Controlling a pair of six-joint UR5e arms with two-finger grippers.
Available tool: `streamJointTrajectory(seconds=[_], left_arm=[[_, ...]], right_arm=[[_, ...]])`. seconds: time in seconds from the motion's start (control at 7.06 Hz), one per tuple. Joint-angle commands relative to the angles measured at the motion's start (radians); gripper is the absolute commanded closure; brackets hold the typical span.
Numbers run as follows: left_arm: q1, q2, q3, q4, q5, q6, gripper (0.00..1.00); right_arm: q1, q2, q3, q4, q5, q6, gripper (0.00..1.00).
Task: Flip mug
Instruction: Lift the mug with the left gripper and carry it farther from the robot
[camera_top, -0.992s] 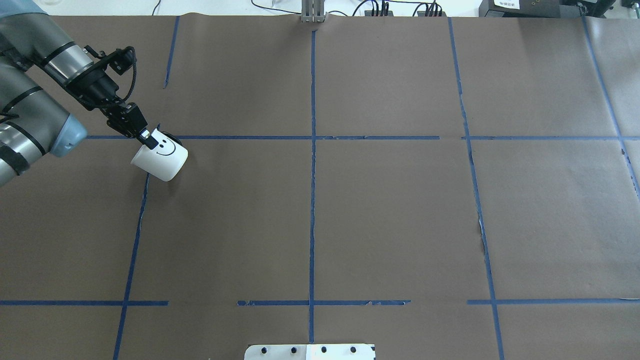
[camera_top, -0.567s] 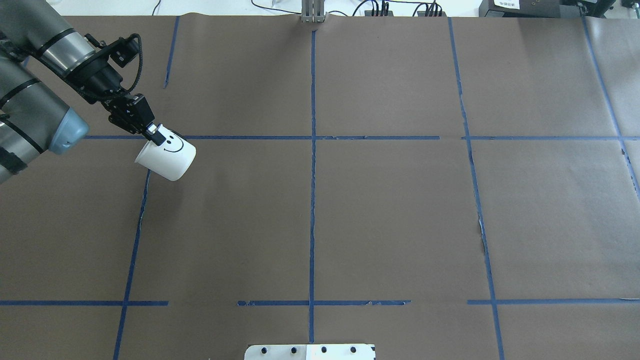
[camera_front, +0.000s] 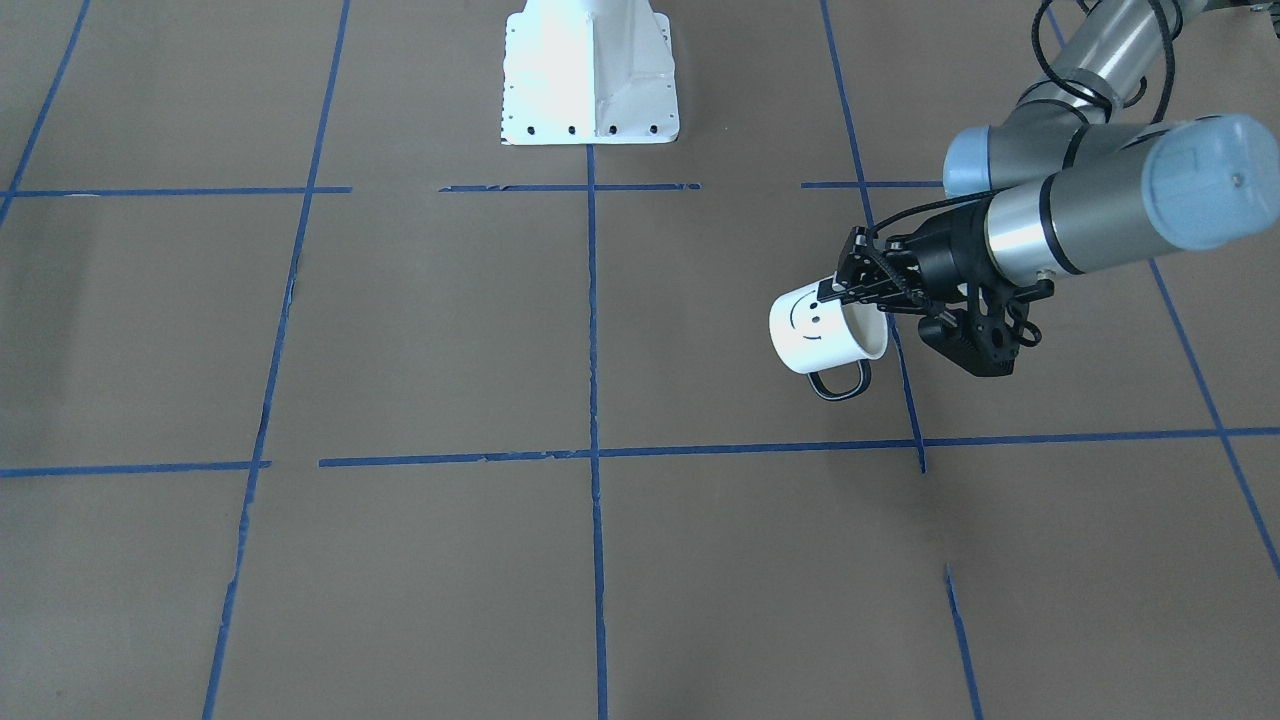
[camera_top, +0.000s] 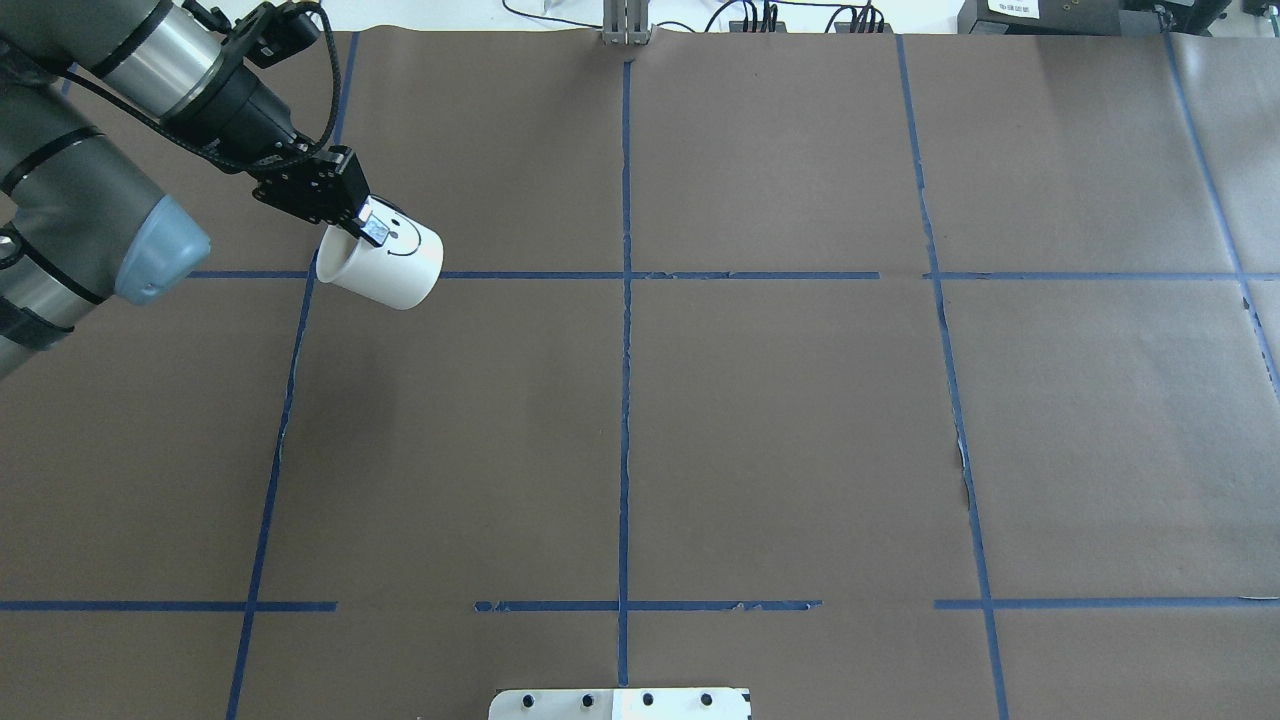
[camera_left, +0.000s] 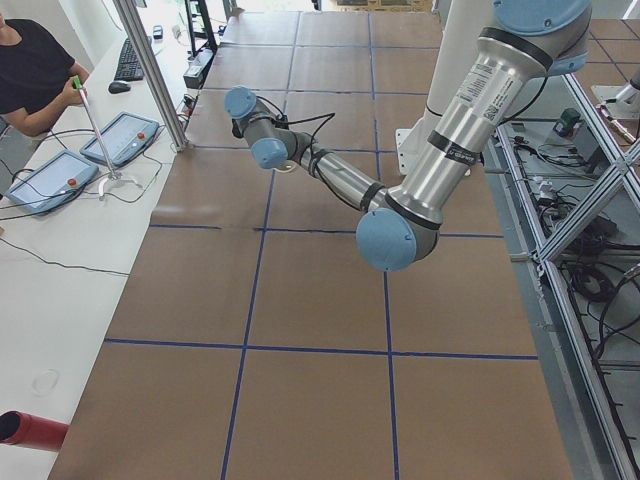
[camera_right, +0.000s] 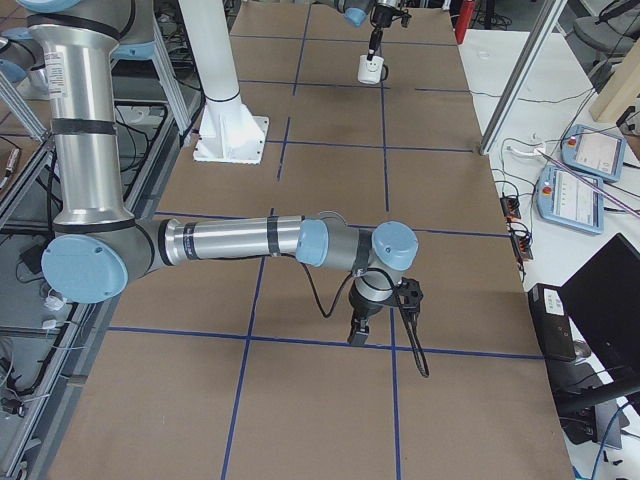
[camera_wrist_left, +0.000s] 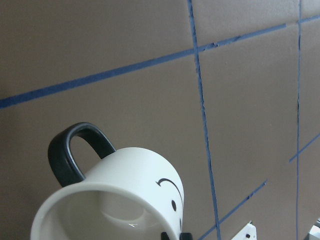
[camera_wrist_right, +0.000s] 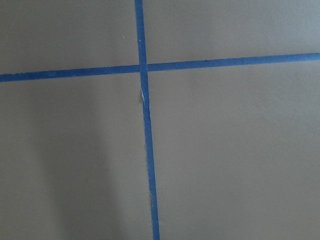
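The small white cylindrical mug (camera_top: 390, 272) with a black smiley face hangs tipped sideways above a blue tape line (camera_top: 520, 275), its rim pinched by the left gripper (camera_top: 372, 231); whether the right gripper (camera_right: 358, 335) is spread, I cannot tell.

This is looking like a robotics lab. Brown paper (camera_top: 450, 450) with a grid of blue tape (camera_top: 625, 400) is covering the table (camera_top: 780, 420). Beside the table a person (camera_left: 28, 68) is sitting at a white desk (camera_left: 60, 260), where control pendants (camera_left: 122, 138) with red buttons are lying. On the table's opposite side, cables (camera_left: 597, 285) are hanging on metal racks (camera_left: 570, 310).
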Motion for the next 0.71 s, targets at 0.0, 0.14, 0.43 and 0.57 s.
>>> streamJointTrajectory(seconds=[0.0, 0.14, 0.43, 0.57], left_arm=[[0.1, -0.037, -0.056, -0.077, 0.229, -0.216, 1.0], [0.139, -0.057, -0.059, -0.071, 0.31, -0.275, 1.0], [0.24, -0.129, -0.127, 0.133, 0.502, -0.284, 1.0], [0.29, -0.212, -0.129, 0.297, 0.606, -0.272, 1.0]], right_arm=[[0.0, 0.0, 0.0, 0.0, 0.0, 0.0, 0.0], [0.0, 0.0, 0.0, 0.0, 0.0, 0.0, 0.0], [0.0, 0.0, 0.0, 0.0, 0.0, 0.0, 0.0], [0.0, 0.0, 0.0, 0.0, 0.0, 0.0, 0.0]])
